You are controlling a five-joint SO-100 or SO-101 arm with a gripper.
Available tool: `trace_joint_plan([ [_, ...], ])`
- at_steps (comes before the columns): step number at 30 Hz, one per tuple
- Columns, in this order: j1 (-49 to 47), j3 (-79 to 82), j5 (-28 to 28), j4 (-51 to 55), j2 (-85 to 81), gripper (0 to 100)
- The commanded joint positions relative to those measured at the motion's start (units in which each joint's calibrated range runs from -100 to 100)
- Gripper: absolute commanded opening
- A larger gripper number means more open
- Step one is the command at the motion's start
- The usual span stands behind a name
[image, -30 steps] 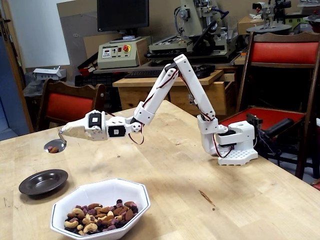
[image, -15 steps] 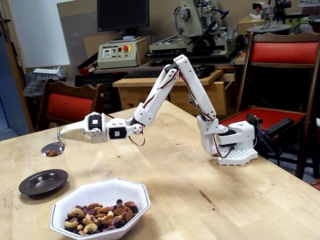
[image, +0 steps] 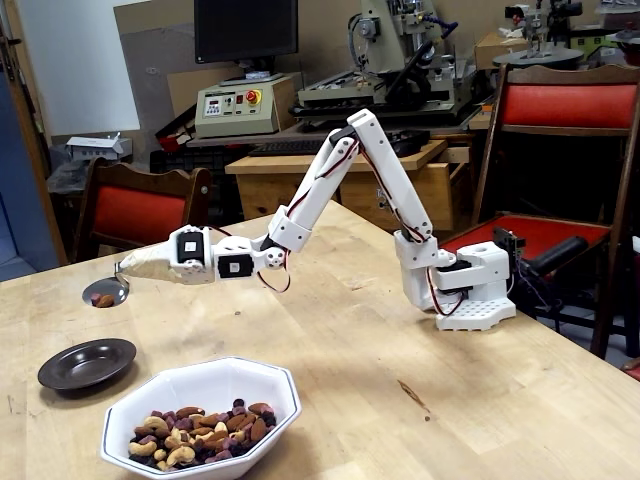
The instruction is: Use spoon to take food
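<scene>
**Loaded spoon drifts a little up and left, short of the dark saucer**

The white two-finger hand [image: 127,267] is clenched on the thin bent handle of the small shiny silver metal spoon [image: 106,292], held out level above the wooden bench [image: 400,340]. Over the last second the spoon dipped, then rose slightly and edged left. Its oval bowl carries two small pieces, probably a brown nut and a purplish dried fruit, though they are too small to be sure.

Below and in front of it lies the shallow dark round saucer [image: 87,363], empty, and the spoon hangs above and just behind its far rim. Nearer the camera stands the white eight-sided bowl [image: 200,390], holding the food [image: 197,431]: pale cashews, brown nuts and dark purple-red dried fruit.

The scoop looks done. What remains, by my reading, is carrying the pieces over the saucer without tipping them off early.
</scene>
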Motion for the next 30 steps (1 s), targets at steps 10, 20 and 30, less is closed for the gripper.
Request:
trace_joint_plan([
  [10, -5.18, -3.52, 0.44, -0.18, -1.38, 4],
  [20, -4.88, -3.52, 0.1, -0.25, -1.38, 4],
  [30, -4.88, -3.6, -0.15, -0.25, -1.38, 4],
])
